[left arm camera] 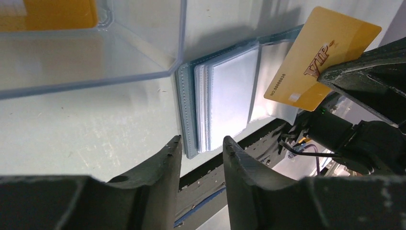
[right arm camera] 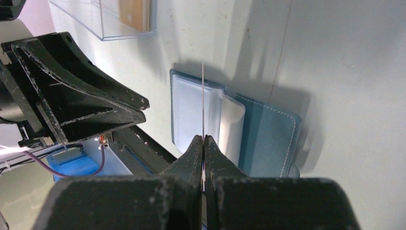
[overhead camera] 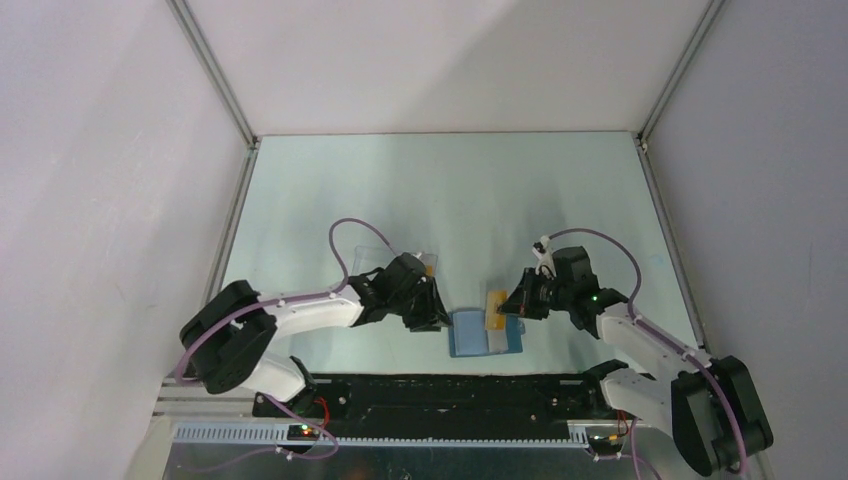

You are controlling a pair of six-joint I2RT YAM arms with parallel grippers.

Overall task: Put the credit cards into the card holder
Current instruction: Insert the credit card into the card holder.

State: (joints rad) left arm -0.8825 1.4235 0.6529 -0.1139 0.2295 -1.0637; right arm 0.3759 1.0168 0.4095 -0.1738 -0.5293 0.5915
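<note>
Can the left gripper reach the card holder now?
Likely yes: left gripper open beside the card holder, nothing between; clear box sits aside, right gripper holds the credit card over it.

A pale grey-green table [overhead camera: 440,190] fills the middle, its surface faintly scuffed and softly lit, whiter toward its centre. Plain white walls [overhead camera: 90,150] close it in on the left, back and right, meeting at the far corners behind slim metal posts [overhead camera: 213,70]. Along the near edge runs a black strip [overhead camera: 450,385], and just nearer a slotted grey rail [overhead camera: 420,433] — both spanning most of the width.
</note>
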